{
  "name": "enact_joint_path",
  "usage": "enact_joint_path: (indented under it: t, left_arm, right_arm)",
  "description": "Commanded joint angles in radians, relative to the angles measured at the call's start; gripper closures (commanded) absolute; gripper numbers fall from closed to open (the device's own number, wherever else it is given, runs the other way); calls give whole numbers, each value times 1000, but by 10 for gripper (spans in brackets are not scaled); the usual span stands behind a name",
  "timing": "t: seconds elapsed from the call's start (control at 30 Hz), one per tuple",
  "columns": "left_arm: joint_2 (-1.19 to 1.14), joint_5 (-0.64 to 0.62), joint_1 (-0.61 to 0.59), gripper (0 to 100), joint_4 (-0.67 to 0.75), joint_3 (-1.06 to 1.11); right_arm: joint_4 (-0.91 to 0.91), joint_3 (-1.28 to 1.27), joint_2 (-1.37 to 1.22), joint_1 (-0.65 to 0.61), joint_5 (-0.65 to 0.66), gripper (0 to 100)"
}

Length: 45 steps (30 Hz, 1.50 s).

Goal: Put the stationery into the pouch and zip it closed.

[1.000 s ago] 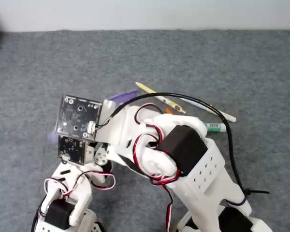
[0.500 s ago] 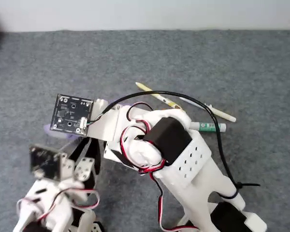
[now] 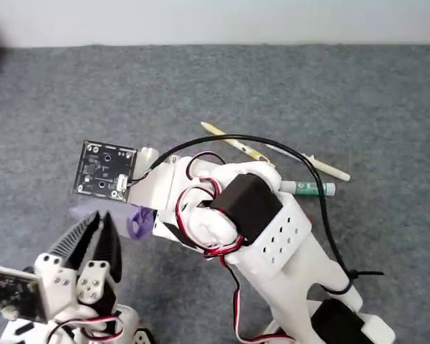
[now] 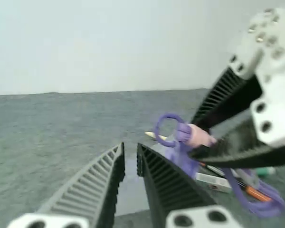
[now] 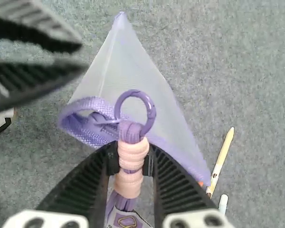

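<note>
Translucent purple pouch [image 5: 128, 71], ribbed right tool [image 5: 131, 148]

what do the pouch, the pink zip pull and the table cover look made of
The pouch: thin frosted see-through plastic or fine mesh, since the grey shows through it; its purple edge looks woven. The pink pull: matte and ribbed, probably wound cord or rubber. The table cover: grey, fuzzy, felt-like fabric.

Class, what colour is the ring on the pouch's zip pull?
Purple; the ring shows best in the right wrist view.
</note>
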State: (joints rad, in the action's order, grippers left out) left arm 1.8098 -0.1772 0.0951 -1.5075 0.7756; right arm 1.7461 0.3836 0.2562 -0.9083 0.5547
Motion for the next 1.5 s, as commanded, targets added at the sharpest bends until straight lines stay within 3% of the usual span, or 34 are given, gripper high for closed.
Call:
enact_joint_path:
  t: [0.0, 0.1, 0.6, 0.8, 0.97, 1.2, 1.47]
  left_arm:
    - [8, -8, -86, 945, -2, -31]
    - [8, -9, -89, 945, -6, -38]
    - [5, -101, 199, 945, -54, -91]
    - [5, -100, 201, 941, -54, -2]
    - [5, -106, 195, 857, -55, 18]
    - [5, -115, 187, 855, -87, 18]
    - [5, -127, 25, 856, -83, 125]
  right_arm:
    - [1, 44, 7, -7, -8, 991]
    - [1, 44, 12, -7, -8, 991]
    - [-2, 44, 8, -7, -12, 991]
    - [1, 44, 8, -7, -9, 991]
    - [1, 44, 7, -7, -9, 991]
    - [1, 44, 12, -7, -9, 991]
    - [36, 51, 16, -8, -12, 991]
